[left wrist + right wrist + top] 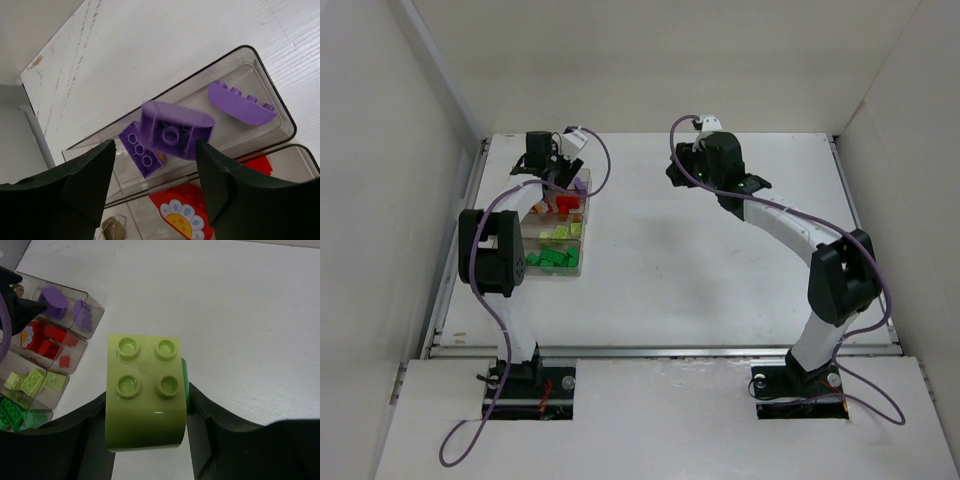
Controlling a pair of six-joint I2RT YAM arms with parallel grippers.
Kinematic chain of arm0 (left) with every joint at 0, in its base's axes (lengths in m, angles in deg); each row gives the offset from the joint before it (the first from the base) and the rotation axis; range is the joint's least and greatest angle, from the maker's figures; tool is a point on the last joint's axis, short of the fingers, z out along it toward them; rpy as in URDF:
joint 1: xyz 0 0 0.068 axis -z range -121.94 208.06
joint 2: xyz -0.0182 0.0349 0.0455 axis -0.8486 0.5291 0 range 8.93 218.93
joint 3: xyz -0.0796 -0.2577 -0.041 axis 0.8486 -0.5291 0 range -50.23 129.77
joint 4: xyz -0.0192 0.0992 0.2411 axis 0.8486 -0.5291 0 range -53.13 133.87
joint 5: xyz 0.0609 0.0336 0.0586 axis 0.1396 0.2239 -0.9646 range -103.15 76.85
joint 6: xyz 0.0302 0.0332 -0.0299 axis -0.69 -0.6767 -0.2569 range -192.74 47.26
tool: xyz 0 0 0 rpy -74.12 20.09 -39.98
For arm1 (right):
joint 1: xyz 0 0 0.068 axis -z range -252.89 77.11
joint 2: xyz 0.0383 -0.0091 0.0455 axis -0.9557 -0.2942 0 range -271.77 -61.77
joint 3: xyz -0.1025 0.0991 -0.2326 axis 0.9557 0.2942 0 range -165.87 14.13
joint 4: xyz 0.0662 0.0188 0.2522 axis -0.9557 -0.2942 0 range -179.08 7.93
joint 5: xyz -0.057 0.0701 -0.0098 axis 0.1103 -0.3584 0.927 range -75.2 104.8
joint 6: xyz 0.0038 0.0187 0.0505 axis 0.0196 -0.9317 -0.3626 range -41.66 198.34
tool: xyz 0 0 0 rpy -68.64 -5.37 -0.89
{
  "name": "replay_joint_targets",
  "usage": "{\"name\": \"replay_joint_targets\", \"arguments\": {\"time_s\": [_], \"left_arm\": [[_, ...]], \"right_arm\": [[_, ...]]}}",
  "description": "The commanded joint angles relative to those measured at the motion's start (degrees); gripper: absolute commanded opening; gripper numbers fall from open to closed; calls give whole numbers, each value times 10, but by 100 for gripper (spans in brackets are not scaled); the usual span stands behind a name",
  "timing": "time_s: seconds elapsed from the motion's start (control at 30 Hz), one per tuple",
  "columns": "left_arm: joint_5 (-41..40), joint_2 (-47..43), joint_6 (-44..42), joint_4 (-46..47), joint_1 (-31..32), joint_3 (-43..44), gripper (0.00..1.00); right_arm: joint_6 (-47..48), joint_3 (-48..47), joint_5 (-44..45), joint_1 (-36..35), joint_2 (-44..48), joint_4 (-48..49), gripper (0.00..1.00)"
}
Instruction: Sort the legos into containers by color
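Left fingers: apart. Both are dark, matte and wedge-shaped, their bases cut off by the frame's bottom edge.
- A purple curved brick sits in the gap, hollow underside and round tube toward the lens, edges slightly blurred. No clear contact with either finger; cannot tell if it is resting or in the air.
- It is over the far compartment of the organizer box, which is clear, smoky plastic with a dark rounded rim.
- That compartment also holds a flat studded purple brick, partly hidden by the curved one, and a purple arched brick.
- In the next compartment nearer, a red piece with a flower print is half hidden.

Right fingers: clamped on a glossy yellow-green brick, four studs up, near edge rounded.
- A dark green sliver shows behind its right side; too little to identify.
- It is held above the bare white worktop, well right of the box.
- Box rows from far to near: purple, red, yellow-green, dark green. The box sits at the left of the worktop.
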Motion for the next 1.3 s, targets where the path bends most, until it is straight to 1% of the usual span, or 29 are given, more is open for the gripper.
{"name": "replay_joint_targets", "arguments": {"time_s": [0.0, 0.1, 0.27, 0.37, 0.4, 0.43, 0.47, 0.5, 0.53, 0.57, 0.6, 0.63, 0.67, 0.7, 0.73, 0.8, 0.83, 0.9, 0.93, 0.97, 1.03, 1.1, 1.17, 1.27], "left_arm": [[19, -33, 2, -19, -3, 19, 63], [25, -48, 2, -33, -3, 19, 64], [32, -83, 26, -44, -3, 27, 64], [78, -109, 32, -76, 3, 50, 64], [96, -116, 32, -89, 9, 56, 66], [136, -122, 32, -116, 9, 63, 66], [187, -135, 22, -132, 15, 75, 67], [187, -142, 22, -149, 15, 80, 67], [244, -150, -1, -168, 15, 81, 67], [276, -159, -20, -214, 15, 88, 67], [307, -178, -48, -243, 20, 94, 67], [339, -189, -79, -273, 20, 101, 67], [393, -200, -156, -341, 20, 106, 66], [418, -214, -202, -380, 20, 112, 66], [438, -215, -239, -416, 34, 132, 66], [492, -215, -281, -480, 51, 154, 66], [510, -215, -289, -497, 69, 174, 66], [565, -215, -309, -528, 89, 190, 69], [577, -215, -314, -528, 98, 197, 73], [586, -215, -314, -536, 121, 209, 76], [601, -215, -314, -561, 145, 220, 81], [611, -215, -314, -578, 176, 226, 87], [634, -221, -305, -592, 200, 226, 90], [646, -235, -297, -599, 211, 218, 91]], "right_arm": [[13, -29, -11, -5, 10, 31, 0], [13, -29, -11, -5, 16, 31, 0], [18, -19, -16, -5, 35, 31, 0], [30, -19, -39, -5, 48, 31, 0], [44, -19, -49, -5, 58, 31, 0], [55, -19, -64, -5, 63, 31, 0], [84, -19, -111, -5, 73, 31, 0], [84, -19, -146, -5, 80, 31, 0], [132, -19, -188, -5, 89, 31, 0], [161, -9, -271, -5, 101, 31, 0], [190, 19, -305, -5, 116, 31, 0], [250, 37, -334, -5, 154, 31, 0], [274, 58, -352, -5, 175, 31, 0], [292, 78, -372, -5, 195, 31, 0], [306, 112, -372, -5, 230, 31, 0], [330, 135, -401, -5, 254, 25, 0], [330, 141, -413, -5, 260, 25, 0], [338, 141, -431, -5, 260, -18, 0], [338, 133, -438, -5, 260, -33, 0], [338, 126, -438, -5, 260, -56, 0], [338, 126, -447, -5, 255, -72, 0], [361, 126, -447, -11, 255, -102, 0], [378, 126, -440, -18, 266, -128, 0], [385, 131, -421, -33, 271, -145, 0]]}}
